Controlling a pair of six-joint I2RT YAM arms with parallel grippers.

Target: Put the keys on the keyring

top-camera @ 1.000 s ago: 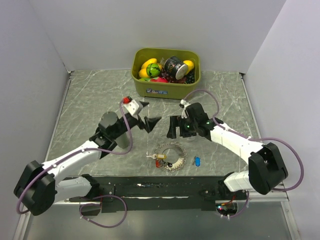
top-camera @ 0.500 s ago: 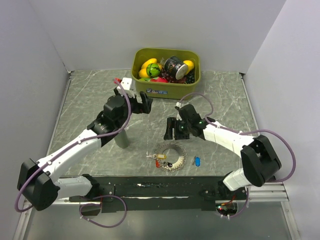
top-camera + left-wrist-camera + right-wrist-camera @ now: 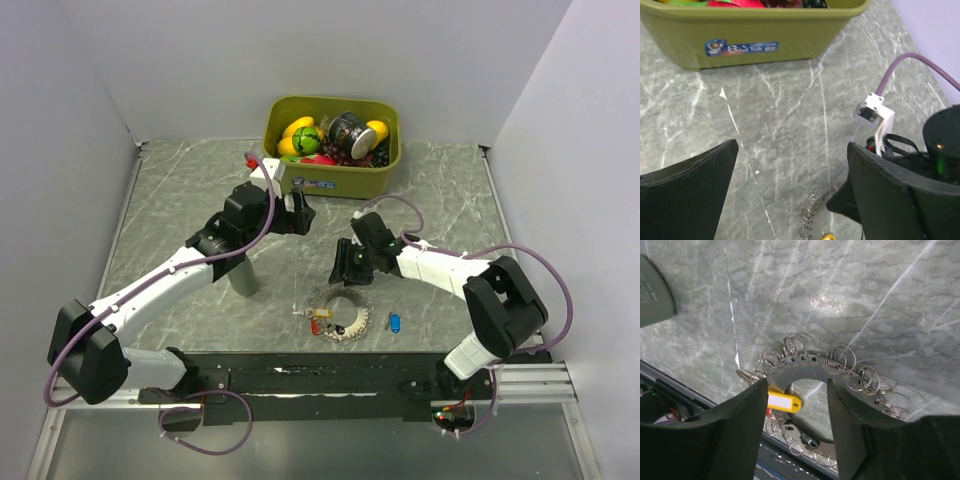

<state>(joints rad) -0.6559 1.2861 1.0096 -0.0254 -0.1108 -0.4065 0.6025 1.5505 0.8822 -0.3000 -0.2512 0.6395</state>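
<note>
Keyring [image 3: 340,315] lies flat on the bench [image 3: 170,220], centre of the near edge, between the two arm bases. Biggest change: the left arm [image 3: 170,285] has swung off and up toward the olive bin [image 3: 330,180] — the left end effector [image 3: 298,212] is now just short of the bin's front wall, jaws spread wide with nothing between them. The right arm [image 3: 440,268] has slid in toward the robot's left, and the right end effector [image 3: 345,268] hangs over the hoop's far arc, jaws narrower than a second ago but still gapped, nothing gripped. In the wrist view its fingers [image 3: 740,420] straddle the grey arc, and the yellow key [image 3: 782,402] lies in the gap. My read: the right side is lining up a pick while the left clears out, and threading is not yet done. Cannot tell whether the yellow key is already hooked on a loop. Orientation: the keyring is round with no real long axis, its open face up and small wire loops fanned around the rim. The yellow key's long axis runs across the jaw gap, eyelet end toward the right-hand finger in that view. The blue key [image 3: 394,322] lies loose just right of the hoop, not touching — long axis roughly near-far, too small to tell which end leads. The red one lies at the hoop's near-left edge.
</note>
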